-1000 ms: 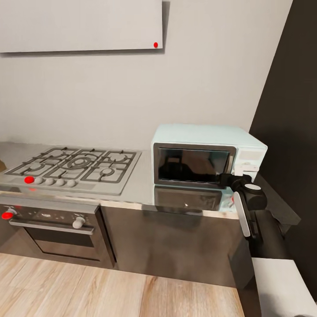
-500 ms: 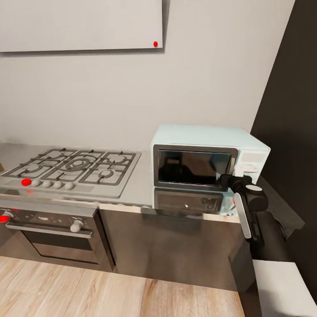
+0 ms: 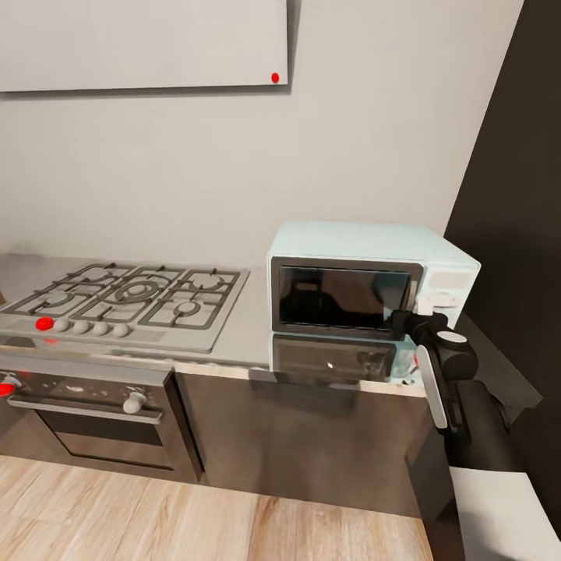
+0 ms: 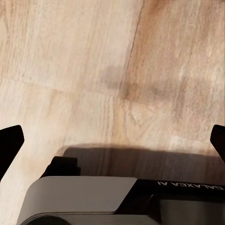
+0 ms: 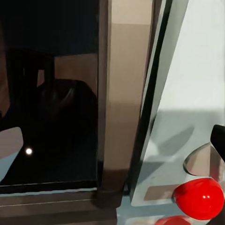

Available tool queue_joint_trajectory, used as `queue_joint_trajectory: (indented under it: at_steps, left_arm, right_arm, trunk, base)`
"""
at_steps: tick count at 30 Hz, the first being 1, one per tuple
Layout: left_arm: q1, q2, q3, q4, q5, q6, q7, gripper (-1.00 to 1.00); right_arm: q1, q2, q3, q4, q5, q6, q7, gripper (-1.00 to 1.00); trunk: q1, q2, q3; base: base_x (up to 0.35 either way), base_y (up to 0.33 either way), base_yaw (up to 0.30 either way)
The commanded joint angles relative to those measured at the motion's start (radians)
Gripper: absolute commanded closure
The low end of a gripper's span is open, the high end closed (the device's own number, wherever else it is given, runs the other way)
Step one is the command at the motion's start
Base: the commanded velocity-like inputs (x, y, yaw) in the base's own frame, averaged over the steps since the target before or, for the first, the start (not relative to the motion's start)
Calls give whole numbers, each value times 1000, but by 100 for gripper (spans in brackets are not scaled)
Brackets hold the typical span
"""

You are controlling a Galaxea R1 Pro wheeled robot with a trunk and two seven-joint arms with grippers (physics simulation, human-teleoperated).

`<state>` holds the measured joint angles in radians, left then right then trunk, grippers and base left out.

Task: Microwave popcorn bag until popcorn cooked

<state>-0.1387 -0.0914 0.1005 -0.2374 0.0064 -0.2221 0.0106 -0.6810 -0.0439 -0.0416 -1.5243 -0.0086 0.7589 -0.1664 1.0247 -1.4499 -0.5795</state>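
Right gripper point(image 3: 407, 321) up against the closed microwave point(image 3: 366, 290) on the countertop point(image 3: 249, 327), by the door's right edge, finger spread impossible to tell; left gripper point(image 4: 112, 140) spread wide over plank floor point(image 4: 93, 70).

Right arm point(image 3: 452, 382) is matte black with a white oblong panel and a round white cap; the left wrist housing point(image 4: 93, 199) is grey-white, lettered "GALAXEA AI"
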Motion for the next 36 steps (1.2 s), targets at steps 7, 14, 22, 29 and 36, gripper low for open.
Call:
queue_joint_trajectory:
  at_steps: [7,14,22,29,36]
  left_arm:
    - [-1,0,5,1,1,-3,0,-100]
    - [-1,-1,5,1,1,-3,0,-100]
    - [-1,1,5,2,1,-3,0,-100]
    - [-1,1,5,2,0,-3,0,-100]
    - [-1,1,5,2,0,-3,0,-100]
  right_arm:
    - [-38,-1,0,53,9,-4,-2,100]
    - [-38,-1,0,53,9,-4,-2,100]
    - [-37,-1,2,53,11,-4,-2,100]
    - [-35,-1,2,53,12,-4,-3,100]
    - [-35,0,3,53,18,-4,-4,100]
  trunk:
    - [0,0,-1]
    - [0,0,-1]
    - [0,0,-1]
    - [0,0,-1]
    - [0,0,-1]
  base:
    - [12,0,0]
    - [0,0,0]
    - [-3,0,0]
    - [-224,0,0]
    - [-21,0,0]
